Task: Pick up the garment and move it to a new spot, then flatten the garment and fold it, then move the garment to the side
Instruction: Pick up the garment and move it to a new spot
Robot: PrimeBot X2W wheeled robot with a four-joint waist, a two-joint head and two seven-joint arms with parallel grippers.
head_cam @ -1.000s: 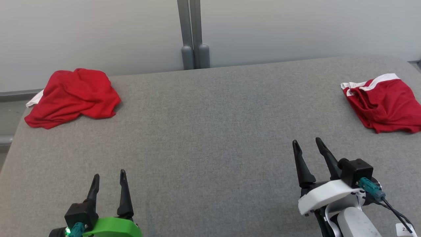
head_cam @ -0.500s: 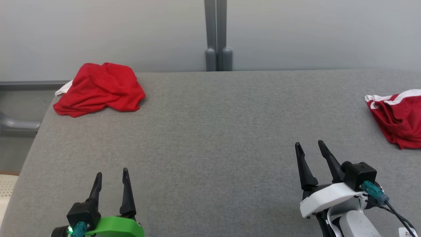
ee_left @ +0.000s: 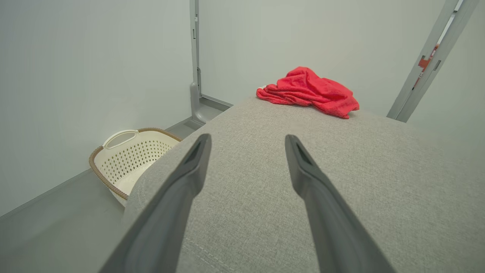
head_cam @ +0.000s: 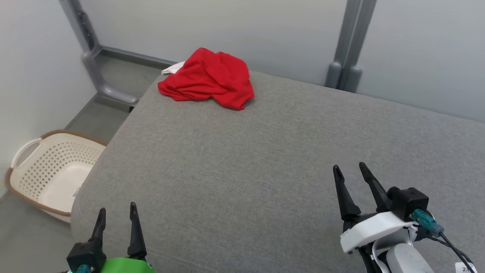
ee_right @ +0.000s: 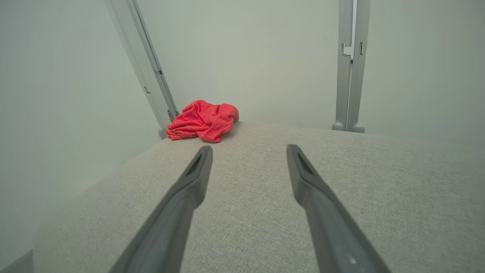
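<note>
Red garment (head_cam: 207,77), crumpled in a heap, at far left corner of grey fabric-covered table (head_cam: 242,163); small white patch visible at its far left edge. Not flattened, not folded.

Left jaws: open, empty, at near left edge of table; dark fingers (head_cam: 133,231) pointing toward garment, well apart from it.

Right jaws: open, empty, above near right part of table; fingers (head_cam: 344,195) spread, well apart from garment.

Cream perforated laundry basket (head_cam: 49,170) with brown rim on floor (head_cam: 30,242), just beside left edge of table. Grey upright post (head_cam: 350,41) behind table, against pale wall (head_cam: 265,30).
</note>
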